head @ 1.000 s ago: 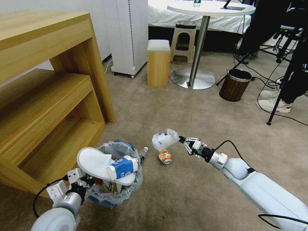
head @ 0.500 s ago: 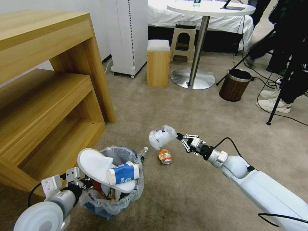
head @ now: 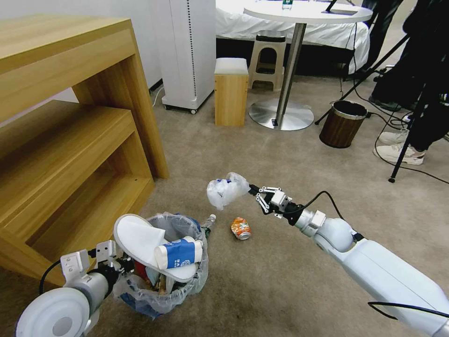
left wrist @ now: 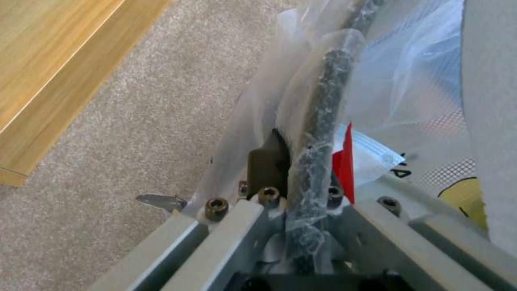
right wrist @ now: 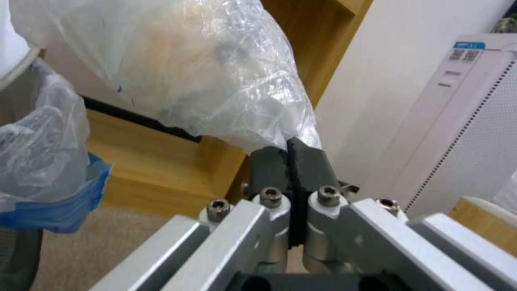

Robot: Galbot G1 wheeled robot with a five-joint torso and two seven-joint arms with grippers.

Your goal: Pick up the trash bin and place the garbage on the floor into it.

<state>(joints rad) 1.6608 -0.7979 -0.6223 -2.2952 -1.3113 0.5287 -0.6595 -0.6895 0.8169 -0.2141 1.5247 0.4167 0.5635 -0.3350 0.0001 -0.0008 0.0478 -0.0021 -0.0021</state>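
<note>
Head view, L to R: wooden shelf unit (head: 70,140) at far left; below it the left gripper (head: 112,267) has its fingers clamped on the rim of the trash bin (head: 184,285), pinching liner and rim together (left wrist view shows the dark rim running between them), so the bin is carried at the robot's side and prob. kept near each pickup; bin already crowded w/ a white slipper (head: 135,236) and a blue-white cup (head: 178,252) riding on top, so little room left. Just beside the bin on the floor (head: 280,290): a small bottle (head: 208,221), then an orange can (head: 241,228), both not yet collected. Above and between them the white plastic wad (head: 224,189) hangs off the carpet, gripped by its edge in the right gripper (head: 255,192), fingers closed tight on a pinch of film; held high, I'd judge, to clear the rim on the way over. Brown bin (head: 342,124) far right, well apart.
</note>
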